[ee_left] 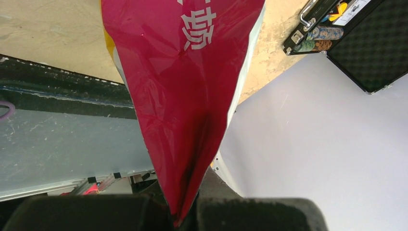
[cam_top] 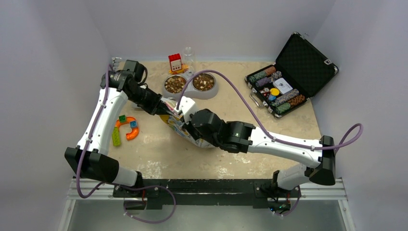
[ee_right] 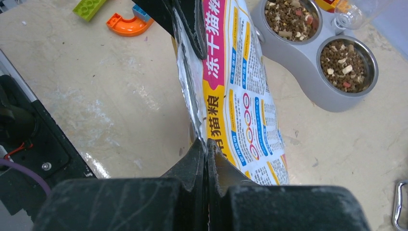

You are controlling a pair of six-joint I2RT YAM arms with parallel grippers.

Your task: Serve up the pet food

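The pet food bag [cam_top: 177, 124], white and yellow with a red band, hangs over the middle of the table between both arms. My left gripper [ee_left: 185, 211] is shut on a red fold of the bag [ee_left: 187, 96]. My right gripper [ee_right: 207, 147] is shut on the bag's [ee_right: 240, 96] silver-lined edge. In the top view the left gripper [cam_top: 162, 107] and right gripper [cam_top: 185, 113] sit close together at the bag's top. Brown pet food [cam_top: 175, 84] fills both cups of the grey double bowl [cam_top: 189, 87] just behind the bag. The right wrist view shows that pet food [ee_right: 346, 65] in the bowl [ee_right: 294, 54].
An open black case of poker chips [cam_top: 288, 79] lies at the back right. Toy bricks and an orange curved piece [cam_top: 126, 129] lie to the left. A small red-and-white box [cam_top: 175, 62] and a clear bottle [cam_top: 188, 55] stand behind the bowl.
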